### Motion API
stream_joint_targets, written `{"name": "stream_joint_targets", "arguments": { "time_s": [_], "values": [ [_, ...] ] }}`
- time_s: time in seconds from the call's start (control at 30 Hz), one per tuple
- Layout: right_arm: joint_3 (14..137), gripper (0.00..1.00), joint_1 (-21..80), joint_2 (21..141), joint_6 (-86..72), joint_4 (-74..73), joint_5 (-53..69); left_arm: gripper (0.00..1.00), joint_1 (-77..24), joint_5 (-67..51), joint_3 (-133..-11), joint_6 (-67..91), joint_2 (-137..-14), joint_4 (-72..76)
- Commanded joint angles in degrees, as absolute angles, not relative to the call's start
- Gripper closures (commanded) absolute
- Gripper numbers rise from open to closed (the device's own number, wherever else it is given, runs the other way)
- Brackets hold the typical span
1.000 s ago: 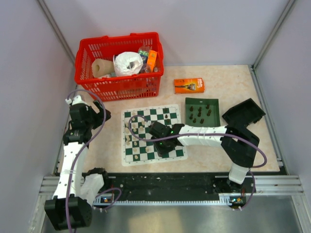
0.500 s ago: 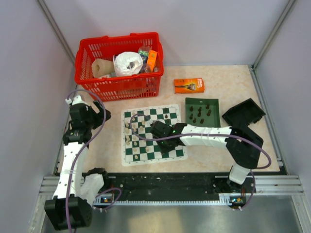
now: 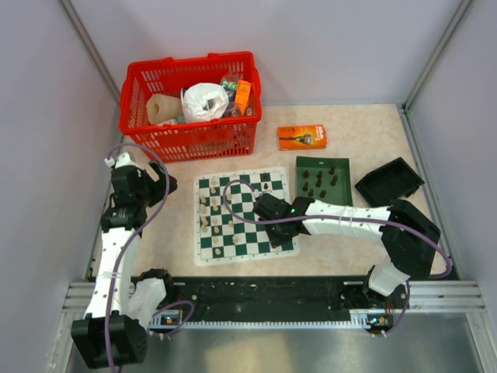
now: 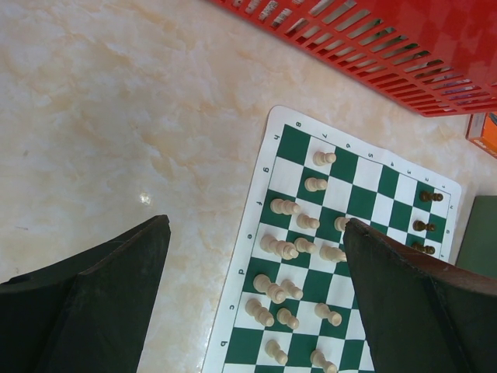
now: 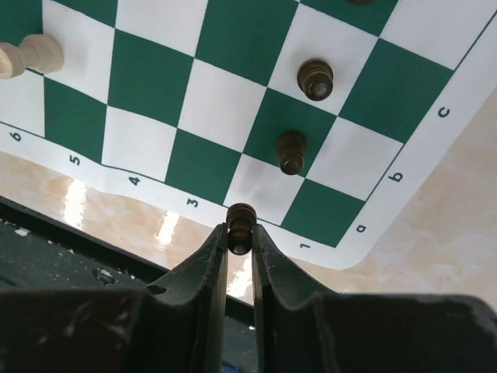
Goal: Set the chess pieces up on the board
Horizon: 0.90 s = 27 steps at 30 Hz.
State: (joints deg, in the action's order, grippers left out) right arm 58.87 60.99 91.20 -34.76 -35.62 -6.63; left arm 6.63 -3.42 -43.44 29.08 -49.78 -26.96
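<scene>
Within the last second the right gripper (image 5: 240,233) has been drawn from the middle of the flat green-and-white checked board (image 3: 225,259) toward its near right part, and its jaws have been closed. They are now clamped on a small dark brown plastic pawn (image 5: 241,217), pinched by its head between the fingertips. This is judged to mean that one more dark piece has been secured and is being carried to, or set on, a square on the right side. Whether its base rests on the board cannot be told from the wrist view. The pawn is seen above the near edge of the checks, just near of two other dark pawns (image 5: 292,151) that stand upright on neighbouring squares. The left gripper (image 4: 252,233) is held off the left edge of the board with its jaws spread wide and nothing between them. The cream turned chessmen (image 4: 291,249) are gathered on the left columns of the board, all upright. A few dark chessmen (image 4: 425,225) are stood along the far right squares. More dark pieces are left in the dark green rectangular tray (image 3: 344,165) just right of the board, so the task is judged well short of done.
</scene>
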Motion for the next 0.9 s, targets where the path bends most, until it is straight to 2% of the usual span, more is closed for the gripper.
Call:
{"name": "stream_joint_targets", "arguments": {
  "time_s": [0.0,0.87],
  "values": [
    [58.4,0.84,59.9,90.4,-35.9,-35.7,-8.3,0.01,6.7,-3.9,-43.2,29.7,-49.9,-24.3],
    [56.9,0.82,58.7,93.5,-35.8,-31.5,-5.8,0.01,6.6,-4.0,-43.2,29.7,-51.2,-23.8]
  ]
}}
